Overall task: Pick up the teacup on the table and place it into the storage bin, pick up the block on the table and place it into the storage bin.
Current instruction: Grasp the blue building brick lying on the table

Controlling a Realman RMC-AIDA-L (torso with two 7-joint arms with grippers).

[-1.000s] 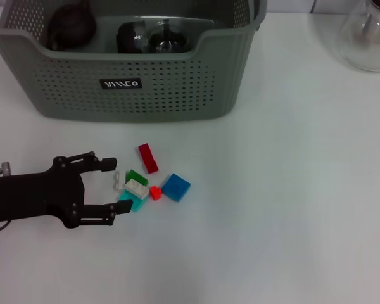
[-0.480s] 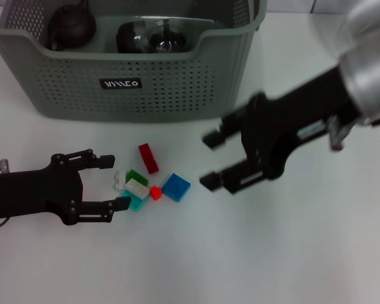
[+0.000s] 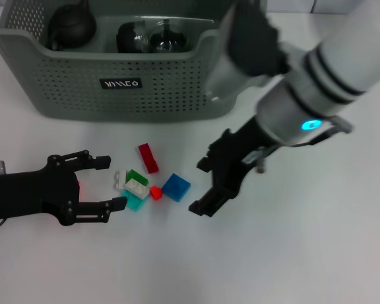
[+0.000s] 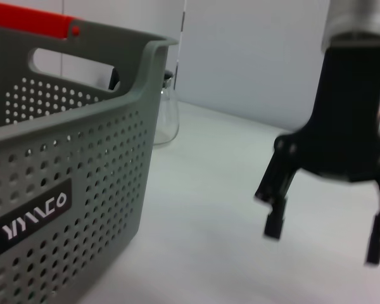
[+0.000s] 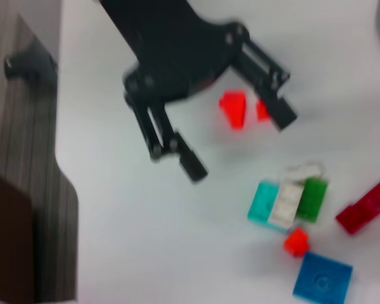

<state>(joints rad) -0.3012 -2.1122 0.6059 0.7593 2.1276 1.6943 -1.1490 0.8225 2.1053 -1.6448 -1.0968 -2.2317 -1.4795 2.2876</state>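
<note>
Nearest the robot, the left gripper (image 3: 116,182) lies low over the white table (image 3: 304,253) with its fingers spread and nothing between them, just beside the heap of blocks. The right gripper (image 3: 206,187) hangs on the far side of that heap, fingers parted and empty, angled down toward the blue block (image 3: 176,187).

The blocks look like small hard plastic bricks: light, rigid, smooth-sided, likely to skate on the tabletop if nudged. The blue block sits at the edge of the cluster with open table on its outer side, so pinching it across two opposite flat sides seems the cleanest hold. The small red block (image 3: 155,192) lies just beside it, and the white block (image 3: 137,188), green block (image 3: 137,177) and teal block (image 3: 133,202) crowd together; a wide approach could scatter them. The long dark red block (image 3: 148,158) lies a little apart.

Beyond stands the storage bin (image 3: 133,88), holding a dark teapot (image 3: 71,25) and dark rounded teaware (image 3: 153,37). No teacup shows on the table
</note>
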